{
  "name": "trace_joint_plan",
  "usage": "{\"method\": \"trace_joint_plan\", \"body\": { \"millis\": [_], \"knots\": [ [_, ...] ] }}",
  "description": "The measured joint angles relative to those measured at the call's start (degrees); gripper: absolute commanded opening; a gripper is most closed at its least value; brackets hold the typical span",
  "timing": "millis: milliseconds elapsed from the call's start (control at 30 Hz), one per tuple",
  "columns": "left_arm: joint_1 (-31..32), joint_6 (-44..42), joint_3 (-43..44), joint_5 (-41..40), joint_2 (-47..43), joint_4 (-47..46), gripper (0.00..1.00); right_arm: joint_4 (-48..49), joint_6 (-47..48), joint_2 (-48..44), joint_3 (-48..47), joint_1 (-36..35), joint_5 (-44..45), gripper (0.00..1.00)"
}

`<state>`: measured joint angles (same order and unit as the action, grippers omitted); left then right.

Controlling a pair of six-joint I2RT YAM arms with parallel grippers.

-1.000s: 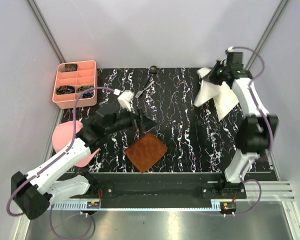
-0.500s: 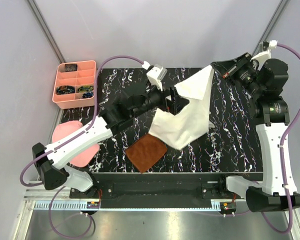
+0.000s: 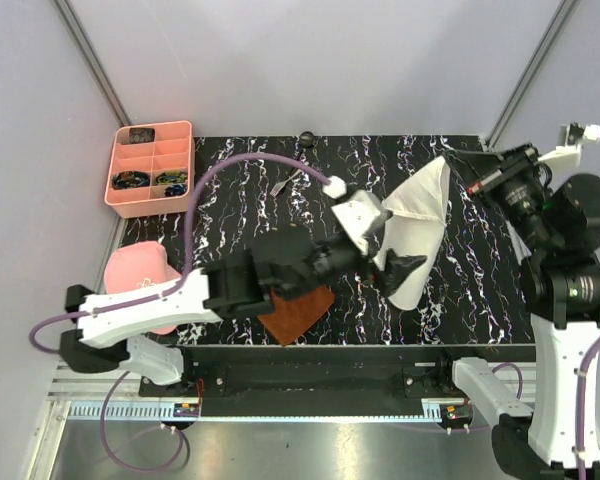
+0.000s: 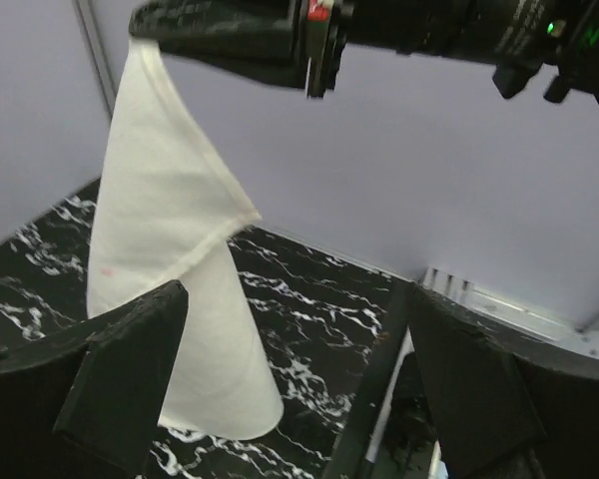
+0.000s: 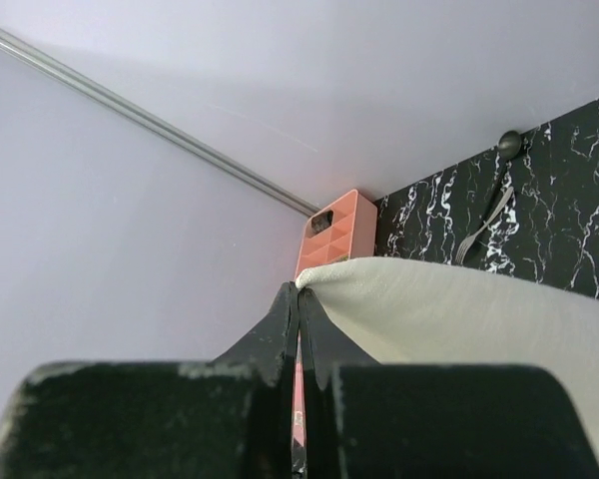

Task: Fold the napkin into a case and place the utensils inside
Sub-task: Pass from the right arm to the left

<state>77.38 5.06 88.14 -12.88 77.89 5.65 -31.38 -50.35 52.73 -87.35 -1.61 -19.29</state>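
The right gripper (image 3: 456, 170) is clamped tight on one corner of the napkin (image 3: 416, 225). In the right wrist view its two fingers press flat together with the cloth's edge caught at their tips. The napkin hangs down from that grip as a loose, unfolded cone, lifted above the black marbled table (image 3: 460, 300). Whether its lower end touches the surface cannot be told.

The left gripper (image 4: 295, 299) is spread wide and holds nothing. The hanging napkin is just ahead of it, nearer its left finger (image 4: 130, 369) than its right. Part of the bottom of the cloth drops out of sight behind that finger, so contact between them cannot be told.

The spoon (image 3: 306, 137) and fork (image 3: 287, 181) lie on the table well apart from both grippers. They are off to the left of the right gripper, with the spoon at the table's far edge and the fork just nearer than it. A brown mat (image 3: 298, 312) lies behind the left gripper, partly under its arm. A pink tray (image 3: 150, 168) stands beyond the table's far left corner, farther from both grippers than the spoon and fork.
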Motion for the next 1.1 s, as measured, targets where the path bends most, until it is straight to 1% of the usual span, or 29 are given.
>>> {"method": "trace_joint_plan", "body": {
  "millis": [67,133,233,367,467,833,967,1000,1033,1067,1100],
  "knots": [
    [2.64,-4.42,2.75,-5.44,3.56,-1.44,0.99,-0.52,-1.75,-2.69,1.97,0.00,0.94,0.00],
    [2.78,-7.37,4.22,-10.84,7.15,-2.93,0.99,-1.57,-3.52,-4.46,3.54,0.00,2.12,0.00],
    [2.43,-9.92,4.52,-16.24,11.63,-4.00,0.99,-3.28,-5.33,-5.38,5.03,0.00,3.91,0.00],
    [2.49,-12.20,5.75,-21.53,17.27,-5.33,0.99,-5.86,-7.21,-6.58,6.43,0.00,5.38,0.00],
    [2.67,-12.59,8.09,-22.77,19.87,-5.88,0.99,-6.84,-7.69,-7.21,6.58,0.00,5.88,0.00],
    [3.43,-11.65,11.89,-24.02,21.62,-10.51,0.99,-9.05,-8.24,-9.77,7.43,0.00,6.71,0.00],
    [3.43,-11.17,13.94,-26.10,24.50,-11.82,0.58,-9.25,-8.33,-10.10,7.96,0.00,6.69,0.00],
    [3.43,-11.28,13.92,-26.93,25.03,-11.74,0.24,-9.31,-8.15,-10.38,8.31,0.00,6.75,0.00],
    [3.37,-11.17,13.92,-27.19,25.29,-11.45,0.11,-9.46,-7.96,-10.62,8.57,0.00,6.84,0.00],
    [3.32,-11.26,13.64,-27.52,25.40,-11.23,0.00,-9.60,-7.52,-10.97,8.98,0.00,6.99,0.00],
    [3.19,-11.61,13.44,-27.54,25.40,-10.38,0.00,-9.81,-6.99,-11.43,9.53,0.00,7.34,0.00]
  ]
}}
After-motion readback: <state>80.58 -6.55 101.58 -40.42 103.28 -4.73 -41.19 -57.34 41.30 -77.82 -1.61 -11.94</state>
